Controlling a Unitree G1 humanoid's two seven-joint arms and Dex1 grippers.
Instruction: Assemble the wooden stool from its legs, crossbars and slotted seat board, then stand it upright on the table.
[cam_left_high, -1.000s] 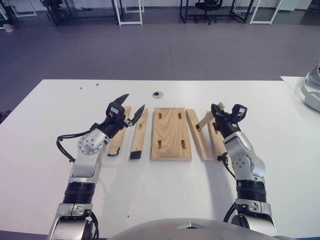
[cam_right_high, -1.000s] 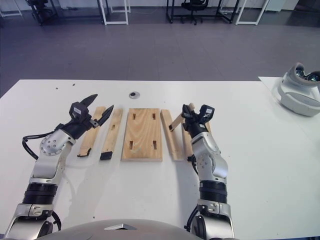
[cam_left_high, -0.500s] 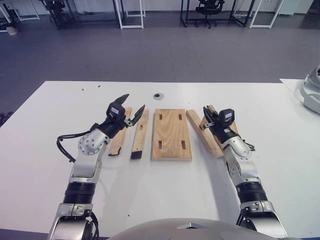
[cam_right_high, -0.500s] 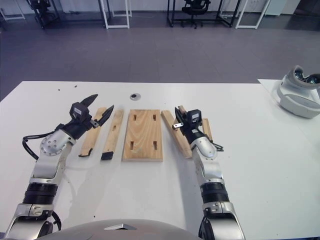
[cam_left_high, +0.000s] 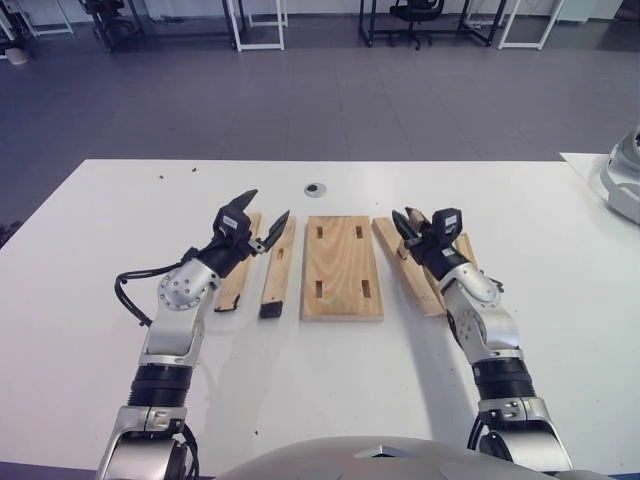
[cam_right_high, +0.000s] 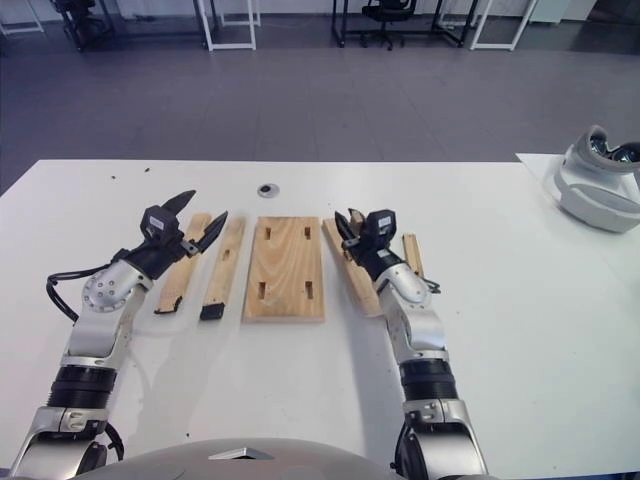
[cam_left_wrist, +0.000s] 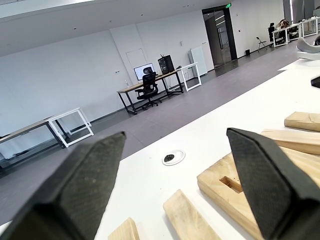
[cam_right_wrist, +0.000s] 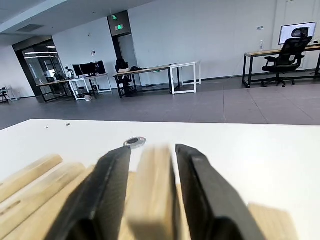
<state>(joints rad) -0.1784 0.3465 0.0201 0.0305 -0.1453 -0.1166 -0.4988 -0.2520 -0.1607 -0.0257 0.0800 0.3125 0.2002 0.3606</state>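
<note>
Crossbar (cam_right_wrist: 152, 200) between opening jaws of right gripper (cam_left_high: 415, 226), turned upright from a tilt over the last second, now low over legs (cam_left_high: 398, 272) right of seat board (cam_left_high: 342, 265). Left gripper (cam_left_high: 268, 204) unmoved, jaws apart above left legs (cam_left_high: 278, 270). I judge insertion begun.

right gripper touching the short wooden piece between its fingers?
Touching. In the right wrist view the short wooden piece sits between both fingers of the right gripper, with a visible gap at one finger.
</note>
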